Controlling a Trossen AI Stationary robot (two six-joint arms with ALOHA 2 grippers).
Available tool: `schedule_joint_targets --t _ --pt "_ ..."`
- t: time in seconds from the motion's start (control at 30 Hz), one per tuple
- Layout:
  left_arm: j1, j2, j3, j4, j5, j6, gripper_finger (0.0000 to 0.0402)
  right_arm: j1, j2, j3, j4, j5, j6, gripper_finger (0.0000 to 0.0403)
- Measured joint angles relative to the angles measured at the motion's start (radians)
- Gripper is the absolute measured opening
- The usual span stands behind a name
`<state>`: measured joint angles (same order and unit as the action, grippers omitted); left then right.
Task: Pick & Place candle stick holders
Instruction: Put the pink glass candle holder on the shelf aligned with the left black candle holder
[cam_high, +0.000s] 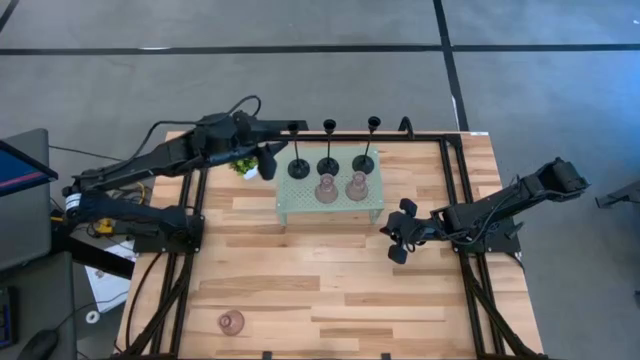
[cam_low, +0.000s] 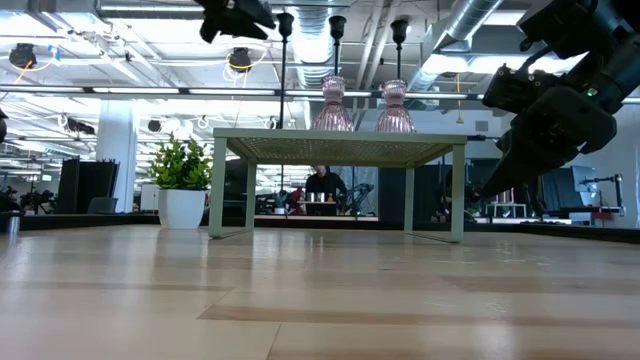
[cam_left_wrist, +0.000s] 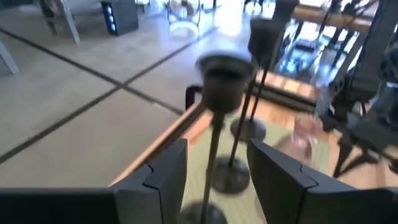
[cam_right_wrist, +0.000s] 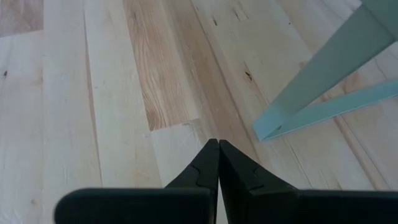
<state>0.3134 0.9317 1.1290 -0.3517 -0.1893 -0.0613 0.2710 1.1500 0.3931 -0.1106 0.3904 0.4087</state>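
Observation:
Three black candle stick holders stand by their round bases on the far side of the mint-green stand: left, middle and right. Two pink glass holders stand in front of them. A third pink holder rests on the table near the front left. My left gripper is open at the stand's left end, level with the upper part of the left holder. That holder's stem shows in the gap between the fingers, untouched. My right gripper is shut and empty, right of the stand.
A small potted plant stands just left of the stand, under my left arm. A black frame edges the wooden table. In the low view a person shows far behind the table.

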Motion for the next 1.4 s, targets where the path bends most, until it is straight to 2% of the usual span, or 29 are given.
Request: schedule_joint_targets --t 0.07,0.17,0.37,0.47,0.63,0.77,1.03,1.2,1.4 --pt "0.0 -0.021 0.0 -0.068 0.012 -0.025 0.0165 0.0 0.0 0.0 -0.002 0.0 0.0 0.0" --pt "0.0 -0.056 0.0 -0.199 0.109 -0.102 0.0158 0.0 0.0 0.0 -0.002 0.0 0.0 0.0" --pt "-0.027 -0.12 -0.004 -0.499 0.458 -0.209 0.0128 0.0 0.0 0.0 -0.002 0.0 0.0 0.0" --pt "-0.108 -0.165 -0.066 -0.531 0.572 -0.243 0.0106 0.0 0.0 0.0 -0.002 0.0 0.0 0.0" --pt "-0.282 -0.219 -0.194 -0.497 0.569 -0.348 0.0073 0.0 0.0 0.002 -0.003 0.0 0.0 0.0" --pt "-0.431 -0.225 -0.284 -0.473 0.557 -0.513 0.0051 0.0 0.0 0.02 -0.003 0.0 0.0 0.0" --pt "-0.694 -0.17 -0.35 -0.407 0.557 -0.807 0.0018 0.003 0.0 0.051 -0.024 0.0 0.0 0.0" --pt "-0.787 -0.107 -0.356 -0.262 0.547 -0.812 0.0006 0.003 0.0 0.051 -0.025 0.0 0.0 0.0" --pt "-0.83 -0.042 -0.357 -0.223 0.546 -0.803 0.0011 0.003 0.0 0.051 -0.025 0.0 0.0 0.0"
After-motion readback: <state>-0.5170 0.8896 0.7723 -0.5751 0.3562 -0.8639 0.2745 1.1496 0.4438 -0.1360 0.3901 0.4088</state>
